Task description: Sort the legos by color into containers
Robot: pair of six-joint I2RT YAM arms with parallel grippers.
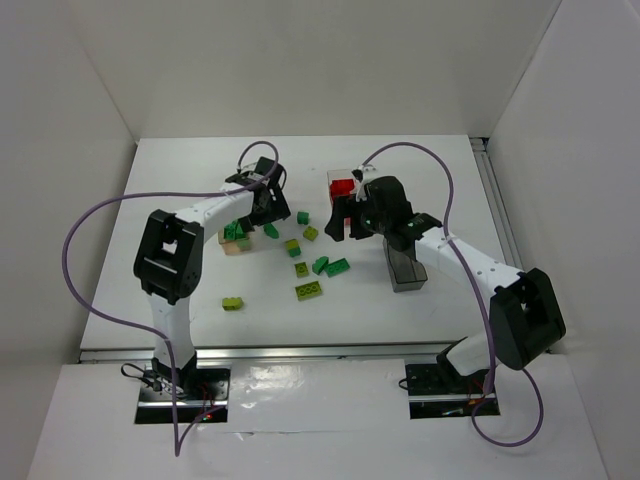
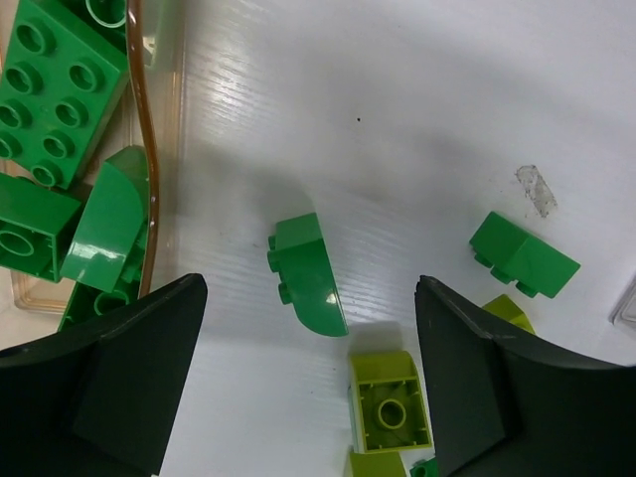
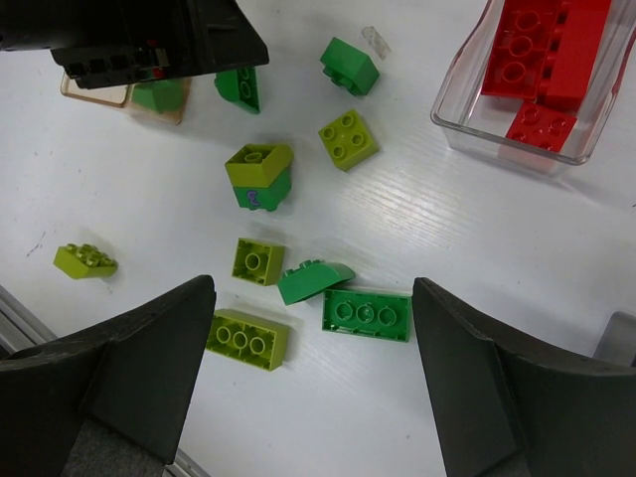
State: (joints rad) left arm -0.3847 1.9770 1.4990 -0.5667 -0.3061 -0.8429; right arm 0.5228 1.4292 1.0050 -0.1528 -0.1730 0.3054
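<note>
My left gripper (image 2: 310, 288) stands open just right of the light tan container (image 2: 151, 169), which holds several dark green legos (image 2: 60, 99). A curved dark green lego (image 2: 306, 273) lies on the table between the jaws, touching neither. An upturned lime lego (image 2: 390, 402) sits by the right finger. My right gripper (image 3: 313, 288) is open and empty above loose legos: a flat dark green one (image 3: 367, 314), a curved green one (image 3: 313, 280) and lime ones (image 3: 247, 339). The clear container (image 3: 467, 124) holds red legos (image 3: 527, 70). The dark container (image 1: 405, 268) stands under the right arm.
More loose legos lie mid-table: a lime one atop a green one (image 3: 259, 177), a lime square (image 3: 348, 138), a green block (image 3: 349, 66), and a lone lime one (image 1: 232, 303) near the left arm. White walls enclose the table on three sides.
</note>
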